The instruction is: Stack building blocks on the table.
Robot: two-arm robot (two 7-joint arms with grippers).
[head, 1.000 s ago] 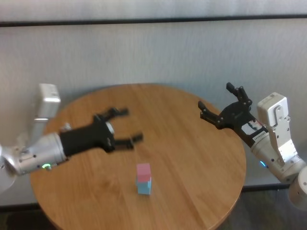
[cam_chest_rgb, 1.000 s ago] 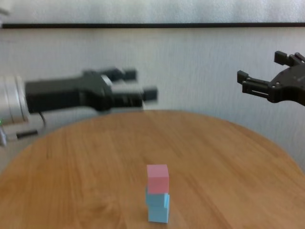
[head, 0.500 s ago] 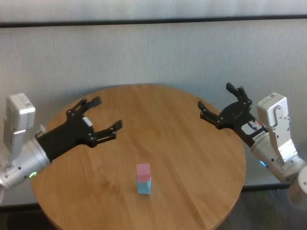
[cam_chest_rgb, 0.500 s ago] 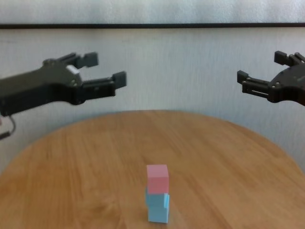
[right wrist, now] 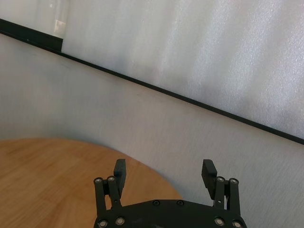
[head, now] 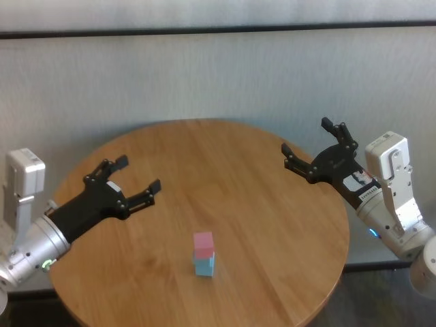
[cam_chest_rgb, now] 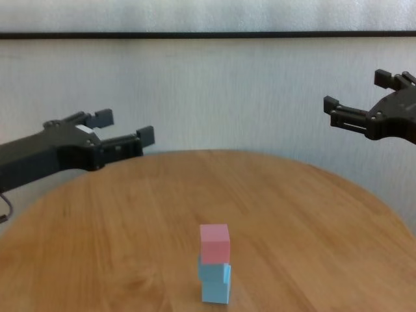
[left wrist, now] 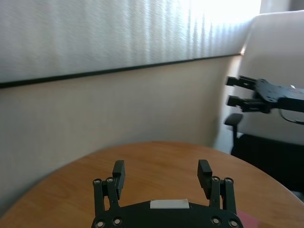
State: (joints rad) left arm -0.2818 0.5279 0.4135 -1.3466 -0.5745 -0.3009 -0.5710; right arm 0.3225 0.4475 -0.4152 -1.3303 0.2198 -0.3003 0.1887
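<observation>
Left gripper [head: 138,178] and right gripper [head: 315,146] spread wide, empty, above table [head: 272,225]. Chest view alone resolves three stacked cubes: pink cube [cam_chest_rgb: 214,244] topmost.

You see the bench [head: 286,272] cut off at the head view's lower edge, and the chest view loses its near rim too. From the head view the lowest light blue block [cam_chest_rgb: 215,292] shows below the pink cube. The left wrist view catches only a pink corner [left wrist: 247,219].
</observation>
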